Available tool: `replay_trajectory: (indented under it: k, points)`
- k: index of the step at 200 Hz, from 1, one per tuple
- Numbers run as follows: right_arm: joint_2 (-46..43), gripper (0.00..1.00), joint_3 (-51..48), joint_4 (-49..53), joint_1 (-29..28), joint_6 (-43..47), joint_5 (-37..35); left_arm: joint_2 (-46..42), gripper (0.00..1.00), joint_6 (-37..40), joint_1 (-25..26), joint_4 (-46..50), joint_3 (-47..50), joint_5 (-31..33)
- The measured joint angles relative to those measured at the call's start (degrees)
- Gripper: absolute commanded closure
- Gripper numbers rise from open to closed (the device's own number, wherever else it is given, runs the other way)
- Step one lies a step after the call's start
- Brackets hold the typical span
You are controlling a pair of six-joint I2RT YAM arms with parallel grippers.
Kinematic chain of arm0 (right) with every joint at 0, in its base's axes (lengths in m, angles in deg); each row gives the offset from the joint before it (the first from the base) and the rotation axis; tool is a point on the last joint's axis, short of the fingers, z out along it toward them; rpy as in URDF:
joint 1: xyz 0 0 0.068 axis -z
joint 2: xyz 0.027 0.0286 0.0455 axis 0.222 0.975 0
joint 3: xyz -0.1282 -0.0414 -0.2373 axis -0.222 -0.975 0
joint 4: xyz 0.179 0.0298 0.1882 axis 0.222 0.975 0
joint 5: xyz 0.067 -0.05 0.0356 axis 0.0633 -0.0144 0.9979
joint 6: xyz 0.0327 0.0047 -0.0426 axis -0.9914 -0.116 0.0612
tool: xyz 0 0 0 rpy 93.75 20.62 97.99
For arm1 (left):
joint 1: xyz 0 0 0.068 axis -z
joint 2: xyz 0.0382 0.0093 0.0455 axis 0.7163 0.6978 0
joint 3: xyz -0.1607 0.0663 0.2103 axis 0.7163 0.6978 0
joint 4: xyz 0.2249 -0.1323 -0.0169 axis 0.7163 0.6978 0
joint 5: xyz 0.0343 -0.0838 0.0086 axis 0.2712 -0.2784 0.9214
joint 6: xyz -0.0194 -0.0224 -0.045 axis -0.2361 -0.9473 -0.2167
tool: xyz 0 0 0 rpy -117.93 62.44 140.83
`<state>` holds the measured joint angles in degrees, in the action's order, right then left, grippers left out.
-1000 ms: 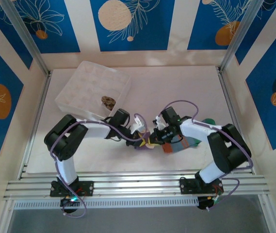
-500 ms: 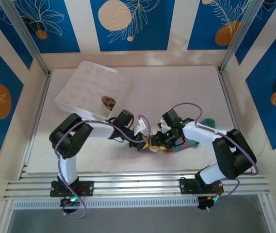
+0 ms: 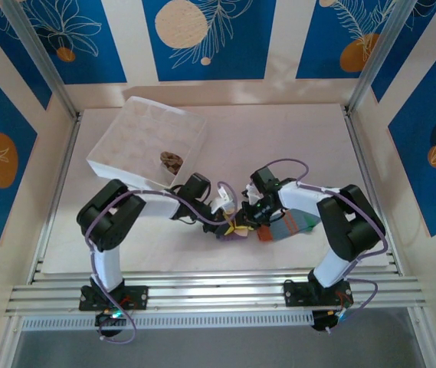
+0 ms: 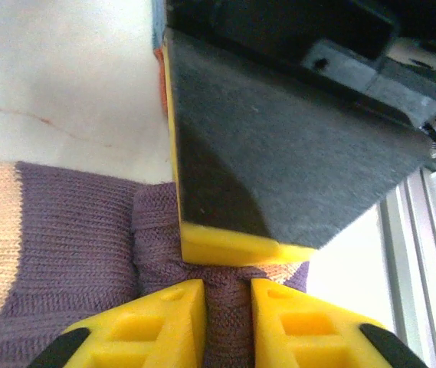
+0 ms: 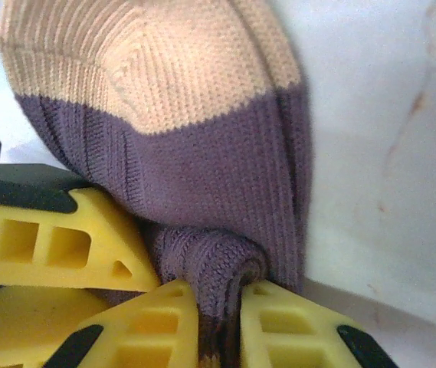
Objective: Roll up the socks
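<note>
Drawn inward since the earlier overhead frames, the right arm's elbow is now seen nearer the picture's centre, and the right tool [image 3: 247, 220] and left tool [image 3: 229, 222] are met at the purple sock [image 3: 237, 231], low in the middle of the counter [image 3: 294, 146]. From overhead the blue-grey sock [image 3: 288, 227] is seen just right of it and the brown sock [image 3: 171, 159] inside the white box [image 3: 137, 130] at upper left. The grips, too small to judge there, are made plain in the wrist views, where each tool is narrowed onto a bunched purple fold.
</note>
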<state>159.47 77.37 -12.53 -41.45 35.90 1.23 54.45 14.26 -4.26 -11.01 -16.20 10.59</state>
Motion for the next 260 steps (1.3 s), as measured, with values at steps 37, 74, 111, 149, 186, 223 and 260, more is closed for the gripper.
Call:
replay_trajectory:
  k: [37, 74, 111, 149, 186, 223, 260]
  points:
    - [3.1, 0.92, 1.9, 0.1, -0.3, 0.6, 3.1, -6.3, 0.71, 2.6, 0.5, 0.1, 4.4, 7.2]
    - [4.6, 0.93, 3.1, 0.6, -0.6, 1.0, 4.4, -13.0, 0.66, 7.6, 3.1, 0.5, 7.9, 16.9]
    - [4.9, 0.93, 3.7, 1.1, -0.8, 1.1, 4.4, -19.7, 0.59, 14.2, 9.3, -2.3, 12.6, 28.7]
    - [5.5, 0.93, 4.3, 1.6, -1.1, 1.2, 4.4, -22.8, 0.56, 21.3, 16.2, -8.9, 18.0, 40.7]
    - [5.7, 0.94, 4.5, 1.9, -1.2, 1.2, 4.5, -22.4, 0.56, 25.3, 18.6, -13.2, 19.0, 48.2]
    - [5.7, 0.94, 4.5, 2.0, -1.2, 1.2, 4.4, -18.8, 0.56, 27.4, 21.0, -16.2, 19.0, 51.4]
    - [5.6, 0.94, 4.5, 2.0, -1.2, 1.2, 4.3, -15.0, 0.54, 27.8, 23.2, -17.3, 17.7, 53.7]
